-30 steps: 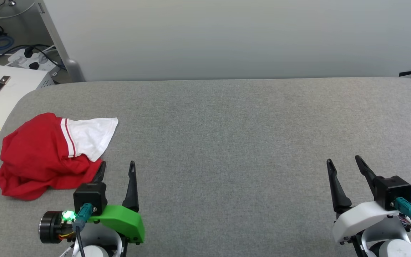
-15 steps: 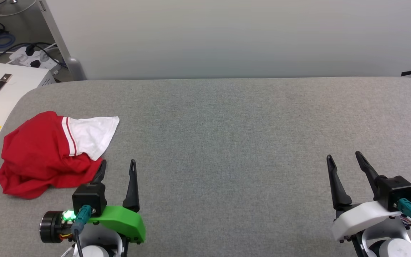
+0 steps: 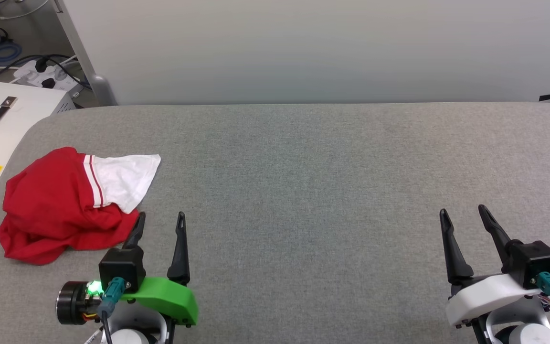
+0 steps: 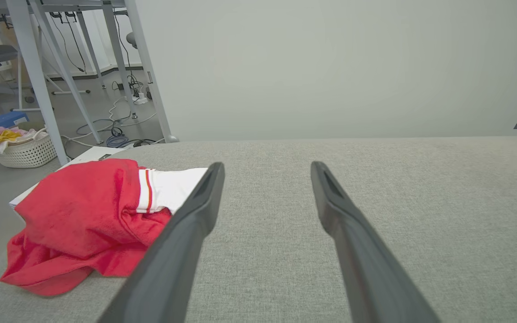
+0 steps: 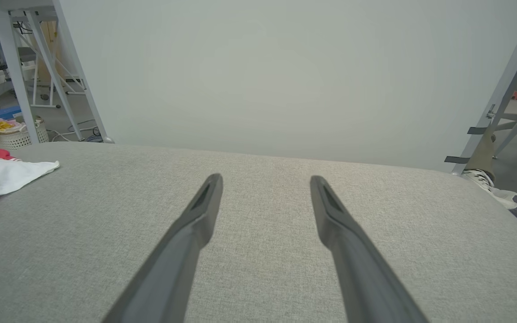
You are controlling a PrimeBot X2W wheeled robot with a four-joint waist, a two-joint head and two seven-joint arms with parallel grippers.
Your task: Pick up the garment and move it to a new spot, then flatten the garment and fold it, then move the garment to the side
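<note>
The garment (image 3: 60,205) is seen lying crumpled in a loose heap at the far left of the grey fabric-covered table (image 3: 303,157), close to its left edge. Its body is made of red cloth, bunched into soft folds. One white short sleeve (image 3: 122,179) is spread out flat toward the right, and red-and-white striped trim is shown where it meets the red. The left gripper (image 3: 160,217) is held just beside the garment's near right corner, its two dark fingers spread well apart with nothing between them; whether the left finger touches the cloth cannot be told. The right gripper (image 3: 462,210) is placed over bare table at the near right, well apart from the garment, its fingers likewise spread and empty.
</note>
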